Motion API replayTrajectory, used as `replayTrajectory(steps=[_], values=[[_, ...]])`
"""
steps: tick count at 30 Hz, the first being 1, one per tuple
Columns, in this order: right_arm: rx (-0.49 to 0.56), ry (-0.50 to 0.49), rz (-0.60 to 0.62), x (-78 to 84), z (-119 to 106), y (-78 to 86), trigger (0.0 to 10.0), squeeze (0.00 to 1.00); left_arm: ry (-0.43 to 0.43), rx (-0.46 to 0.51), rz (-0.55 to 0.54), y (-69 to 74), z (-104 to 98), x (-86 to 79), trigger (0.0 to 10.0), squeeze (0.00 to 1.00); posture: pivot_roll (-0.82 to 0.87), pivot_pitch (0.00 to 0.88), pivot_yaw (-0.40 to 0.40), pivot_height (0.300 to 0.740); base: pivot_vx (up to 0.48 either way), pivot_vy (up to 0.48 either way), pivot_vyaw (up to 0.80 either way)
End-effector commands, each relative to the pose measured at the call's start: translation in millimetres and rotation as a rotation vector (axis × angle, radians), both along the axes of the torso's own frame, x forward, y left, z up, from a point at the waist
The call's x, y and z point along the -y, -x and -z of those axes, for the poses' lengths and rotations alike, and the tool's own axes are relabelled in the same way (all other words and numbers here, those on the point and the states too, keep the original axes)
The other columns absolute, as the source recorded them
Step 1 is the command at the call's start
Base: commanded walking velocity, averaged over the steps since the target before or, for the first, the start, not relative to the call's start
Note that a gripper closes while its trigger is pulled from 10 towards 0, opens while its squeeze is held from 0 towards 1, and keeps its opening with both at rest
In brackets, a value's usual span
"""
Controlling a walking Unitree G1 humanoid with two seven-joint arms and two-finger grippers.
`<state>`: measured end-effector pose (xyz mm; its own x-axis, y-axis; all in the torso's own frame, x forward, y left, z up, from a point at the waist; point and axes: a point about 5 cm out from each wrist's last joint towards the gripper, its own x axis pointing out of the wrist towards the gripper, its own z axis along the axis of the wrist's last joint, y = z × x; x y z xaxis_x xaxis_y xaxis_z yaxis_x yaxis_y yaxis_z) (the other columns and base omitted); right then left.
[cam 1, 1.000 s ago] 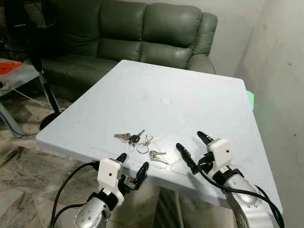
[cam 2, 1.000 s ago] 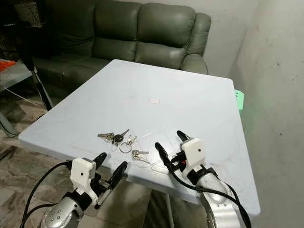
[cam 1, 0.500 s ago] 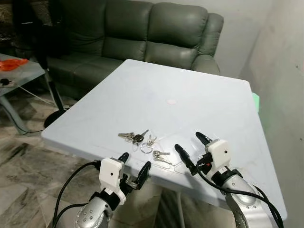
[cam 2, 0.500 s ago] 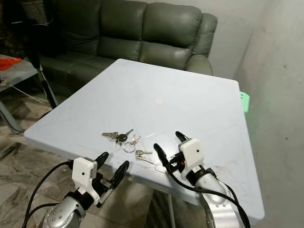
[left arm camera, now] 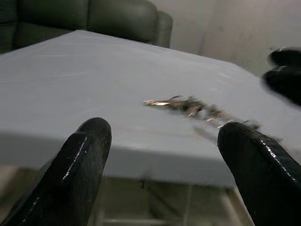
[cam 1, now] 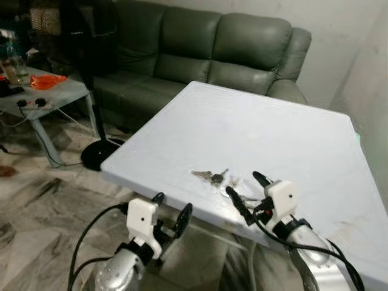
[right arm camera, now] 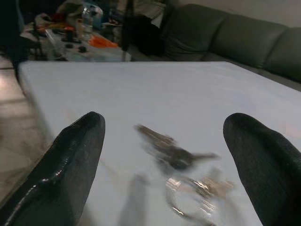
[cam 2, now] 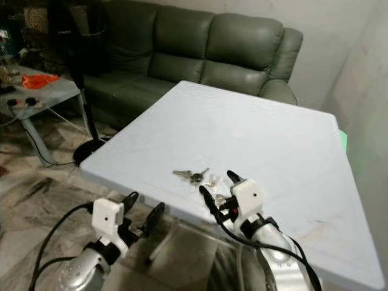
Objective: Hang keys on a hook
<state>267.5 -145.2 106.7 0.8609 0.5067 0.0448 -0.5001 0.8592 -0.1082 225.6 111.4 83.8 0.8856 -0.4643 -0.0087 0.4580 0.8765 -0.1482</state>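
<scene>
A pale blue table (cam 1: 260, 130) carries a bunch of keys (cam 1: 212, 176) near its front edge.

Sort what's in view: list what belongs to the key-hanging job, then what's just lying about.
Part of the job:
- keys on the white table
- right gripper, open, close over the keys
- left gripper, open, in front of the table's near edge

Just lying about:
- green sofa
- fan stand
- side table with clutter
</scene>
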Motion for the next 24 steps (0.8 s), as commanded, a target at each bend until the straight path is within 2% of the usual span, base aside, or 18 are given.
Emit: replayTrajectory(steps=[1, 13, 18, 24], values=[[0.011, 0.015, 0.025, 8.4, -3.5, 0.4, 10.0, 0.00, 0.010, 0.013, 0.015, -0.8, -4.0, 4.9, 10.0, 0.00, 0.02, 0.000, -0.071, 0.740, 0.000, 0.472, 0.00], [0.007, 0.011, 0.027, 8.3, -3.6, 0.2, 10.0, 0.00, 0.007, 0.011, 0.005, -2.3, -4.1, 4.5, 10.0, 0.00, 0.03, 0.000, -0.072, 0.740, 0.000, 0.472, 0.00], [0.002, 0.005, 0.032, 8.7, -3.5, -0.4, 10.0, 0.00, -0.012, 0.016, -0.008, -3.1, -3.5, 3.4, 10.0, 0.00, 0.03, 0.000, -0.072, 0.740, 0.000, 0.000, 0.00], [-0.031, -0.007, 0.094, 15.7, 0.9, -3.2, 10.0, 0.00, -0.016, -0.003, -0.023, -3.9, -0.7, 2.9, 10.0, 0.00, 0.02, 0.000, -0.072, 0.740, 0.000, 0.000, 0.00]])
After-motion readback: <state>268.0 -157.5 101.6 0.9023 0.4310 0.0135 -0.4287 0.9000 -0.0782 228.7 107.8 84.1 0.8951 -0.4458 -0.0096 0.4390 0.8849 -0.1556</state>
